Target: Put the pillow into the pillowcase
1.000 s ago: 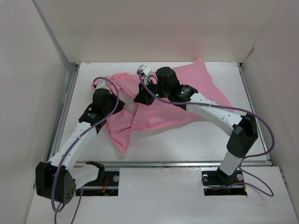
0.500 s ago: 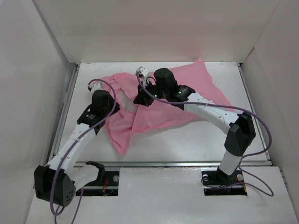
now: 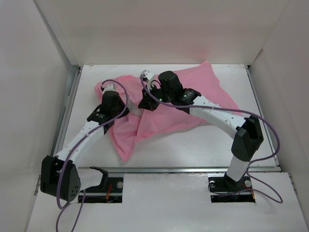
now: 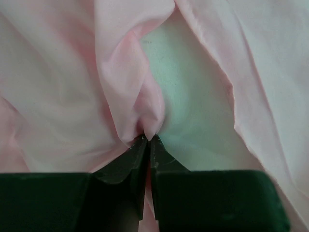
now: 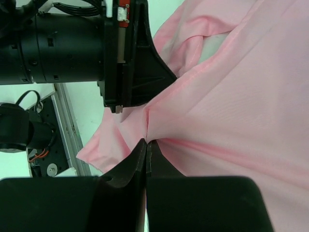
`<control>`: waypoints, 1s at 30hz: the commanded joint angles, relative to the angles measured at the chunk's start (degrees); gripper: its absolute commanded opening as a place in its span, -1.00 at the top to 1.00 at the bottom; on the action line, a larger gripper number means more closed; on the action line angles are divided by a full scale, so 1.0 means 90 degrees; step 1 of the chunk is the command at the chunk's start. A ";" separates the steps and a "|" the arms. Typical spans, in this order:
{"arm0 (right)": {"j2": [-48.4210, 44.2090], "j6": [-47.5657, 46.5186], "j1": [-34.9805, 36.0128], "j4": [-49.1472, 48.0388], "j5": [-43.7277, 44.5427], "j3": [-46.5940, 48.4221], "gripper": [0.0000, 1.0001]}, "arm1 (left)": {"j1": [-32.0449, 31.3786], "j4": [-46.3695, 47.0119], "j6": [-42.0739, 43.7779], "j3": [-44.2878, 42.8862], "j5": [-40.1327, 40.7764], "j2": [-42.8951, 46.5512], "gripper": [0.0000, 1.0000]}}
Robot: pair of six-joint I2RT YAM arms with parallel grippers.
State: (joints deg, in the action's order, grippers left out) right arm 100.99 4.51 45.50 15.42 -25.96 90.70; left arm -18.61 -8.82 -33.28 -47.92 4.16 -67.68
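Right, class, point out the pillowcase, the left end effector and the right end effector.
pillowcase (image 3: 207,89): top view, its flat far-right area.
left end effector (image 4: 148,138): left wrist view, between the fingertips pinching a pink fold.
right end effector (image 5: 146,142): right wrist view, between the fingertips at gathered fabric.
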 commanded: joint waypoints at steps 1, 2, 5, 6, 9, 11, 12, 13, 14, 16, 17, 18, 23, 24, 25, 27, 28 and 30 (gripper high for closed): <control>-0.0010 -0.0023 0.0072 -0.0063 -0.0104 0.0245 1.00 | -0.0090 0.0218 0.0231 -0.0358 0.0015 -0.0106 1.00; -0.0010 -0.0023 0.0072 -0.0063 -0.0104 0.0245 1.00 | -0.0090 0.0218 0.0289 -0.0446 0.0016 -0.0165 1.00; -0.0010 -0.0023 0.0072 -0.0063 -0.0046 0.0245 1.00 | -0.0217 -0.0152 0.0347 -0.0787 0.0171 -0.0166 1.00; -0.0010 -0.0023 0.0072 -0.0063 -0.0046 0.0245 1.00 | -0.0295 -0.0317 0.0348 -0.0876 0.0346 0.0018 1.00; -0.0010 -0.0023 0.0072 -0.0063 -0.0046 0.0245 1.00 | -0.0354 -0.0446 0.0406 -0.1091 0.0436 0.0438 1.00; -0.0078 -0.0023 0.0072 -0.0063 -0.0046 0.0245 1.00 | -0.0413 -0.0757 0.0464 -0.1257 0.0436 0.0731 1.00; -0.0079 -0.0023 0.0072 -0.0063 0.0012 0.0245 1.00 | -0.0413 -0.0758 0.0465 -0.1257 0.0378 0.0733 1.00; -0.0079 -0.0023 0.0072 -0.0063 0.0013 0.0245 1.00 | -0.0413 -0.0855 0.0465 -0.1257 0.0377 0.0888 1.00; -0.0137 -0.0023 0.0072 -0.0063 0.0013 0.0245 1.00 | -0.0413 -0.0856 0.0533 -0.1257 0.0194 0.0947 1.00; -0.0137 -0.0023 0.0072 -0.0063 0.0071 0.0245 1.00 | -0.0471 -0.0856 0.0533 -0.1257 0.0046 0.1025 1.00; -0.0137 -0.0023 0.0072 -0.0063 0.0071 0.0245 1.00 | -0.0471 -0.0566 0.0611 -0.1199 -0.0235 0.1026 1.00; -0.0137 -0.0023 0.0072 -0.0063 0.0071 0.0245 1.00 | -0.0471 -0.0370 0.0670 -0.1083 -0.0364 0.1026 1.00; -0.0351 0.0162 0.0072 -0.0200 0.0227 0.0245 1.00 | -0.0529 0.0325 0.0865 -0.1091 -0.1340 -0.0229 1.00; -0.0352 0.0163 0.0072 -0.0200 0.0228 0.0342 1.00 | -0.0588 0.0442 0.0865 -0.1091 -0.1496 -0.0418 1.00; -0.0352 0.0163 0.0072 -0.0200 0.0228 0.0459 1.00 | -0.0588 0.0530 0.0865 -0.1091 -0.1585 -0.0584 1.00; -0.0410 0.0163 0.0072 -0.0200 0.0023 0.0537 1.00 | -0.0763 0.0948 0.0865 -0.1091 -0.1858 -0.0993 0.87; -0.0411 0.0163 0.0072 -0.0200 -0.0045 0.0538 1.00 | -0.0822 0.1038 0.0865 -0.1091 -0.1965 -0.1112 0.69; -0.0411 0.0163 0.0072 -0.0132 -0.0046 0.0616 1.00 | -0.0881 0.1039 0.0865 -0.1296 -0.1967 -0.1423 -0.33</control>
State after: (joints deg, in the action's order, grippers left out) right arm 100.86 4.97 45.41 16.43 -23.55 92.42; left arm -24.45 -7.05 -25.34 -56.38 -6.92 -79.22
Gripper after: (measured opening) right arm 0.011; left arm 0.393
